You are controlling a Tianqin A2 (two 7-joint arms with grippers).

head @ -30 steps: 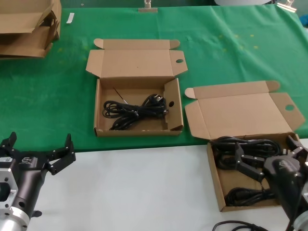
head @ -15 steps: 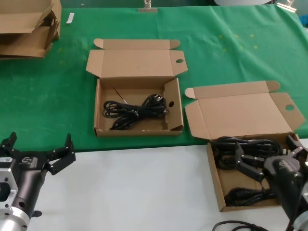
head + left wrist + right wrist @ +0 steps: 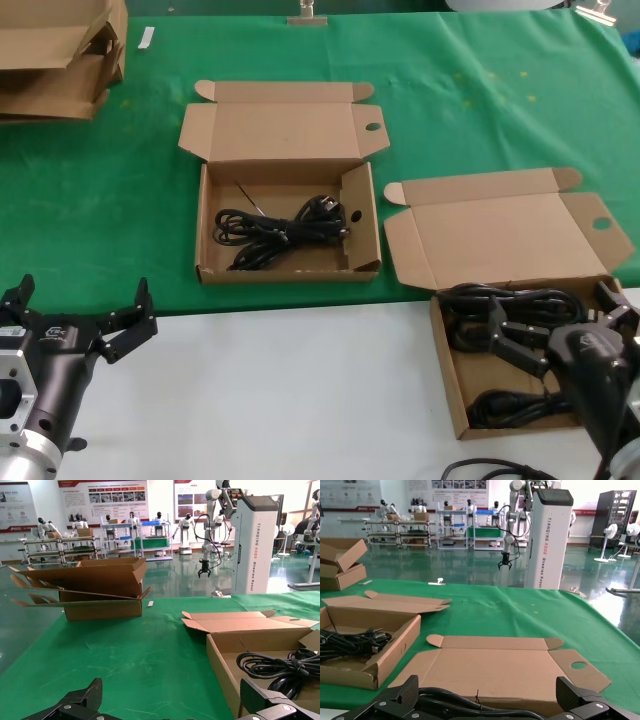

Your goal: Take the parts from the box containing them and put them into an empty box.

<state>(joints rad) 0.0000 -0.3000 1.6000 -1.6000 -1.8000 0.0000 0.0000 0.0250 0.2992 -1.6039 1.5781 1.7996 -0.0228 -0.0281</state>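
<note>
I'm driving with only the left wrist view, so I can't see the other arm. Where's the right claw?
Observer: The right claw is open, poised over the box on the right.
Operator: Is anything in that box?
Observer: Yes, black cables lie in it, under the claw.
Operator: And where's my claw on the table?
Observer: The left claw is open at the near left, where the white surface meets the green cloth, apart from both boxes.
</note>
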